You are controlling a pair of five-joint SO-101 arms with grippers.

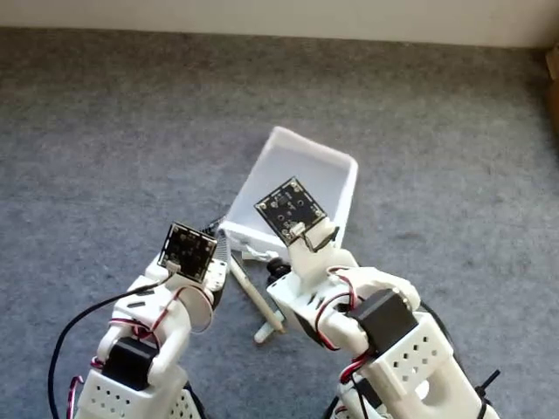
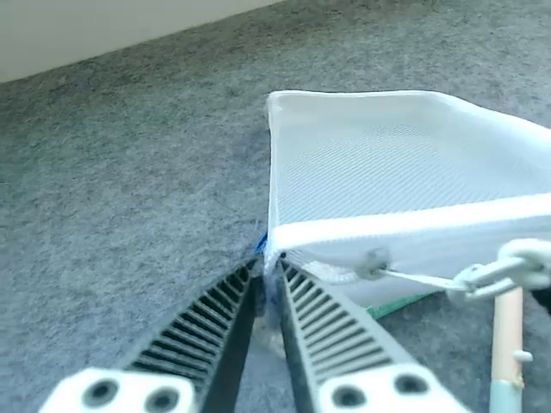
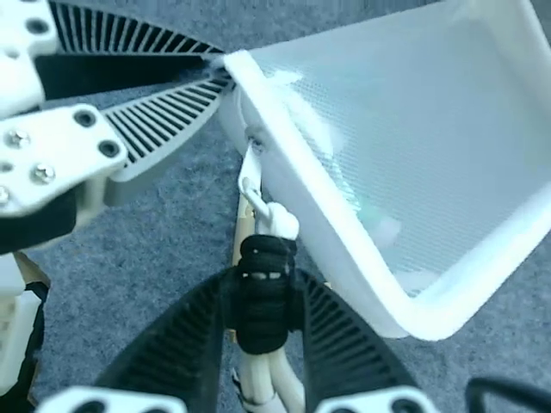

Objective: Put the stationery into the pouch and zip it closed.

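Observation:
The white mesh pouch (image 1: 301, 188) lies open on the grey carpet. My left gripper (image 2: 267, 268) is shut on the pouch's near corner (image 2: 274, 249); the right wrist view also shows those ribbed fingers (image 3: 164, 120) at that corner. My right gripper (image 3: 264, 277) is shut on the black-wrapped zipper pull (image 3: 263, 297), which hangs by a small metal link (image 3: 251, 185) from the pouch's rim (image 3: 293, 155). A wooden pencil (image 1: 253, 297) lies on the carpet between the two arms, beside the pouch (image 2: 396, 172). Something green (image 2: 405, 301) peeks out from under the pouch.
Grey carpet (image 1: 105, 131) stretches all around, up to a pale wall strip (image 1: 262, 17) at the far side. The left arm's black cable (image 1: 83, 319) loops near the front edge.

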